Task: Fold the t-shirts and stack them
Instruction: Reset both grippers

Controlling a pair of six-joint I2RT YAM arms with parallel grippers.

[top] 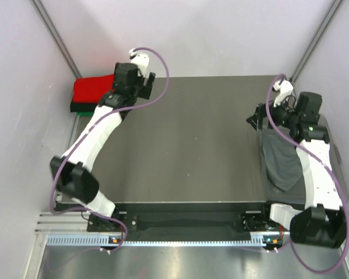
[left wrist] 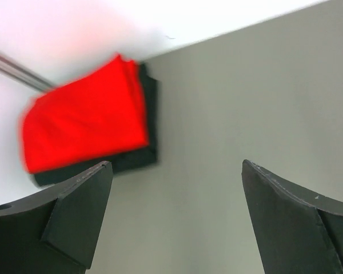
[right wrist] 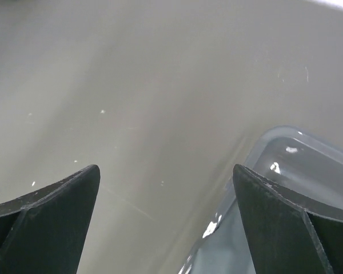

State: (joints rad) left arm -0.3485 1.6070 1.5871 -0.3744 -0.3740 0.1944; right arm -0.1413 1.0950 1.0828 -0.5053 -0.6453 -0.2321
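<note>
a folded bright red cloth t-shirt (top: 93, 88) is located at the upper left of the top view, at the far left corner of the dark grey flat table (top: 192, 145), against the white wall. it is laid on a folded black cloth t-shirt (left wrist: 152, 123), whose edge is exposed along the right and lower sides in the left wrist view; a narrow green cloth edge (top: 81, 113) is visible beneath the stack in the top view. the left gripper (left wrist: 175, 171) is held just right of this stack, with its jaws spread wide apart and nothing between them. a crumpled grey cloth t-shirt (top: 282, 165) is contained in the clear plastic bin (right wrist: 297, 171) at the right edge of the table. the right gripper (right wrist: 166, 171) is positioned at the bin's far left corner, over bare table, with its jaws likewise wide apart and nothing gripped.
</note>
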